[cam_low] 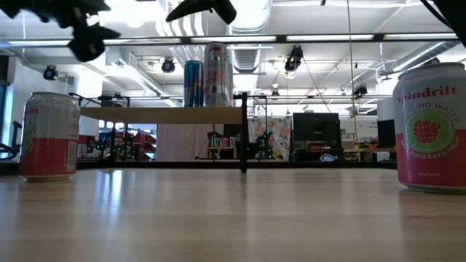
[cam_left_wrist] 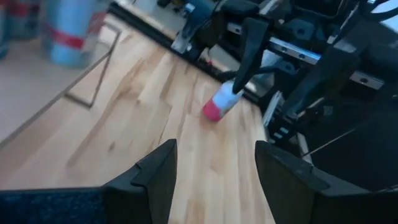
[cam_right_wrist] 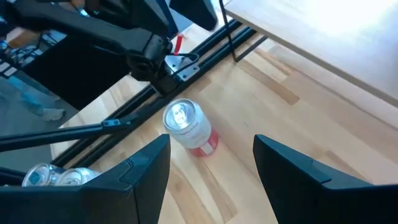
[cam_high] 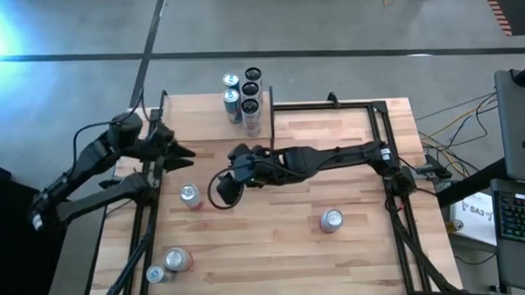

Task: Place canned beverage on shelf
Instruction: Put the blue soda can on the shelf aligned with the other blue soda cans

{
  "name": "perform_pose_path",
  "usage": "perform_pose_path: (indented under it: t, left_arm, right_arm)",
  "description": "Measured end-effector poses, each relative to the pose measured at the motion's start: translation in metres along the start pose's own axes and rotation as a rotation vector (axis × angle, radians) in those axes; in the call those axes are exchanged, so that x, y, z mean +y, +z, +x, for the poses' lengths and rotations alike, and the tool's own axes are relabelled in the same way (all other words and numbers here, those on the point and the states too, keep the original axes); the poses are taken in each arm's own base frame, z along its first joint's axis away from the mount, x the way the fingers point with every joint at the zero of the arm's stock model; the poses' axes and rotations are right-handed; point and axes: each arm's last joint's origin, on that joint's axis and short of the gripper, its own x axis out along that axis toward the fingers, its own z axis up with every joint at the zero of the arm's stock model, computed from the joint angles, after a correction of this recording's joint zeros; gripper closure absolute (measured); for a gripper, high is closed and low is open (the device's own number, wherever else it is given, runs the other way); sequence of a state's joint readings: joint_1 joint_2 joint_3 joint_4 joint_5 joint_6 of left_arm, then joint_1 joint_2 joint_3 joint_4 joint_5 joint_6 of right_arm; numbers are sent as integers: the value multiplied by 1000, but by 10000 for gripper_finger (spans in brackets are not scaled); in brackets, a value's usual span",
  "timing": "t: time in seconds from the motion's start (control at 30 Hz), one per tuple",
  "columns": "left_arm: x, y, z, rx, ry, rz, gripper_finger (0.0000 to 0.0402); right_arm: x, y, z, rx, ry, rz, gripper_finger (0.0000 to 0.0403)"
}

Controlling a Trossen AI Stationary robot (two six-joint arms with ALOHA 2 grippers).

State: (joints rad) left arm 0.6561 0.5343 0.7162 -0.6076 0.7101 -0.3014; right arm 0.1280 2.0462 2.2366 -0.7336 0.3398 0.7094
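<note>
Right can point(cam_low: 431, 129), brand: "spindrift"
Right can, beneath the brand: "…LING WATER", the first letters out of sight
Right can, lowest line: "SQUEEZED", the rest unreadable
Other cans: lettering too small or blurred to read

A shelf point(cam_high: 216, 108) stands at the table's point(cam_high: 362, 249) far edge, with a cluster of upright cans point(cam_high: 246, 95) at its right end. One can point(cam_high: 191, 196) stands left of centre, just left of the right gripper point(cam_high: 225, 191). Another can point(cam_high: 332, 220) stands to the right, and two cans point(cam_high: 168, 265) lie close together at the near left corner.
</note>
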Motion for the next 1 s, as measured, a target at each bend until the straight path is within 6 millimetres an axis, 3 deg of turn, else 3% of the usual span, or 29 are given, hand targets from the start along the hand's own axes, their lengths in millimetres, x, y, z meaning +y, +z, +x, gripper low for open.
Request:
perform_pose_path:
  t: [0.2,0.33,0.63,0.83,1.0]
  left_arm:
    - [-2,5,38,20,-47,50,216]
    - [-4,3,53,75,67,97,216]
    - [-14,4,43,78,77,53,216]
    - [-20,-13,43,98,62,-71,216]
    - [-36,-24,47,88,90,-134,216]
  right_arm:
    - [1,-10,-9,85,-52,-41,184]
    - [-2,-27,-13,183,-130,-18,184]
    - [10,-64,-23,304,-188,-63,184]
    - [6,-75,-17,314,-226,-171,184]
    - [2,-80,-13,320,-250,-290,184]
